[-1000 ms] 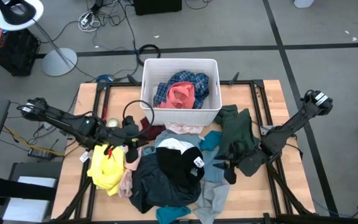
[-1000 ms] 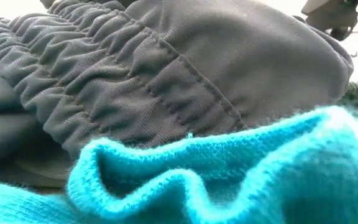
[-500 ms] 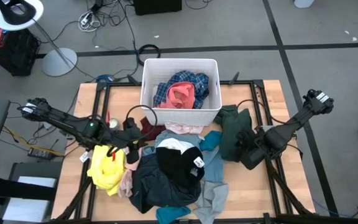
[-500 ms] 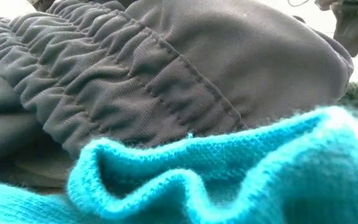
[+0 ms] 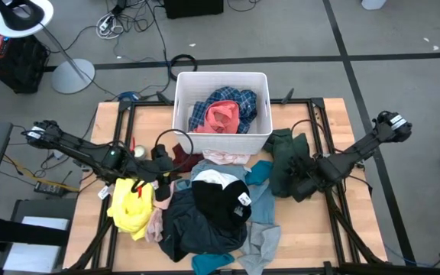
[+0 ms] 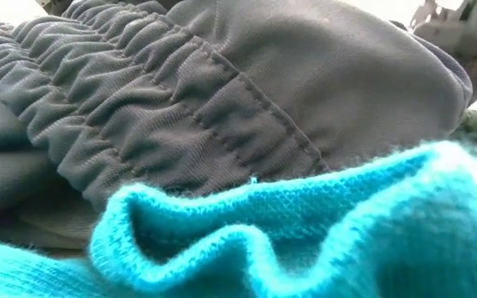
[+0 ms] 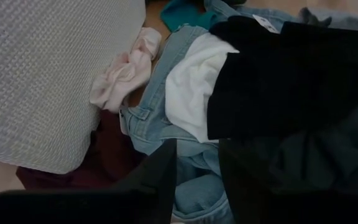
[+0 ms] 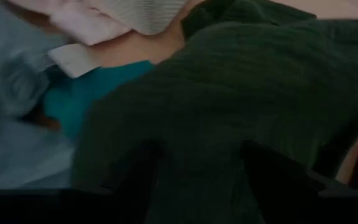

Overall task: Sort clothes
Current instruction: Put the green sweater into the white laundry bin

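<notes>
**Mo:** Snagging looks like the big risk to me. From overhead, the white bin (image 5: 221,103) already has a plaid shirt (image 5: 241,100) and a pink top (image 5: 221,116) in it. The green sweater (image 5: 284,159) sits just right of the bin's front corner, and the right gripper (image 5: 299,186) is above its lower edge. Can't tell from up there whether the fingers are closed. If it lifts with only a bit of knit caught, the sweater could slip off, or drag the teal piece (image 5: 259,173) touching it.

**Jay:** And the left side?

**Mo:** Left gripper (image 5: 161,182) is front-left of the bin, right by the yellow shirt (image 5: 131,206), at the edge of the big pile.

**Jay:** Table-level camera any help?

**Mo:** Nope, it's buried. Just gray gathered fabric (image 6: 222,91) and teal knit (image 6: 288,240) filling the lens. No gripper clear enough to call.

**Jay:** Left wrist cam?

**Mo:** Its two fingers stand slightly apart with nothing between them, over the jeans (image 7: 166,124). Bin wall beside it, a pale pink sock (image 7: 126,71) against that wall, black shirt (image 7: 291,74) further on.

**Jay:** Right wrist?

**Mo:** Fingers are spread and held above the green sweater, which fills nearly everything. Doesn't look like a pinch. Teal and the bin's corner sit beyond it. I'd guess a shallow grab is the worry.
</notes>
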{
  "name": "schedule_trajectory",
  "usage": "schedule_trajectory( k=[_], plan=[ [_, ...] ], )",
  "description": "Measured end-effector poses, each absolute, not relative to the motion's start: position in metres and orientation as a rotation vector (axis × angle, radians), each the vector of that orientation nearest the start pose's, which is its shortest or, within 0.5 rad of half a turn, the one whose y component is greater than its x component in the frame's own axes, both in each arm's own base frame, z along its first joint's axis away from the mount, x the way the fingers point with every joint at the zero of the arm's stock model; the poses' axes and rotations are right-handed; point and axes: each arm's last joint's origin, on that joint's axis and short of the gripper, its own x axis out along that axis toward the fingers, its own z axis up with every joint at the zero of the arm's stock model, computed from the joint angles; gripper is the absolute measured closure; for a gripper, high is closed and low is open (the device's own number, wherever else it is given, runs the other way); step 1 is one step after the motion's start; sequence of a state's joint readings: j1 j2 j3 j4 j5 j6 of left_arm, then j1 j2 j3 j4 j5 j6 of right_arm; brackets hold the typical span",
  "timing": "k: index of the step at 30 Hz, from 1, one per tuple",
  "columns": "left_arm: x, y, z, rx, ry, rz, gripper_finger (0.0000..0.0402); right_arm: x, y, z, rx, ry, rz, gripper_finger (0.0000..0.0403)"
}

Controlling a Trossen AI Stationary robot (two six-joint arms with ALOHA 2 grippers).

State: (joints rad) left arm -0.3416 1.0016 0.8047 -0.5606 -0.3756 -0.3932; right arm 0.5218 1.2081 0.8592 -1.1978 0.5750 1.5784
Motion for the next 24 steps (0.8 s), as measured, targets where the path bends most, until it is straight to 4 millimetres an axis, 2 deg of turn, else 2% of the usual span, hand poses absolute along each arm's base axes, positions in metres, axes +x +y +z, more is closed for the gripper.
schedule_trajectory(
  k=[5, 8, 11, 17, 19, 24],
  plan=[
    [0.191, -0.057, 0.272, -0.092, 0.683, 0.159, 0.0278, 0.168, 0.065, 0.199, 0.578, 0.851, -0.954, 0.0123],
    [0.193, -0.057, 0.274, -0.103, 0.658, 0.154, 0.0278, 0.168, 0.059, 0.182, 0.607, 0.831, -0.966, 0.0134],
    [0.195, -0.058, 0.277, -0.117, 0.625, 0.148, 0.0278, 0.165, 0.055, 0.172, 0.626, 0.84, -0.977, 0.0187],
    [0.2, -0.06, 0.283, -0.152, 0.544, 0.133, 0.0278, 0.168, 0.056, 0.175, 0.617, 0.842, -0.958, 0.0373],
    [0.201, -0.06, 0.286, -0.163, 0.518, 0.129, 0.0278, 0.17, 0.057, 0.178, 0.606, 0.828, -0.947, 0.0382],
    [0.205, -0.062, 0.292, -0.193, 0.446, 0.116, 0.0278, 0.174, 0.059, 0.185, 0.616, 0.813, -0.927, 0.0365]
  ],
)
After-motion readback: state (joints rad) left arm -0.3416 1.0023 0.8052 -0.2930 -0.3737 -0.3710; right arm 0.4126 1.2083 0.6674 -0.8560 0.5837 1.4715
